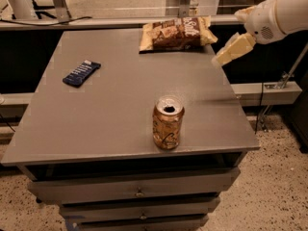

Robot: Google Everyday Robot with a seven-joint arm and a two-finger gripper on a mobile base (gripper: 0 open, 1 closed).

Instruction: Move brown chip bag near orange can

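The brown chip bag [175, 33] is seen lying flat at the far edge of the grey table [115, 105], in the upper middle of the frame. Large white lettering is printed across its dark-brown panel, and pictured chips are shown on the tan-yellow ends, but the words cannot be read with certainty.

The orange can [168, 123] is placed upright in the lower middle of the frame, near the table's front edge and well apart from the bag. Its silver top is opened, and a dark hole is shown in it. A dark script mark is carried on its side, and no name can be made out from it.

A small dark-blue bar wrapper [82, 73] is laid at the left of the frame on the tabletop. Pale markings are visible on it, too small to be read.

The gripper [226, 56] is held in the upper right of the frame, just past the table's right edge and near the bag's right end, without touching it. Only a cream-coloured wedge is presented to the camera, but the gripper is open. The white arm [279, 16] behind it is cut off by the right border.

Below the tabletop, drawers [139, 191] with small knobs are seen, the lowest cut off by the bottom edge.
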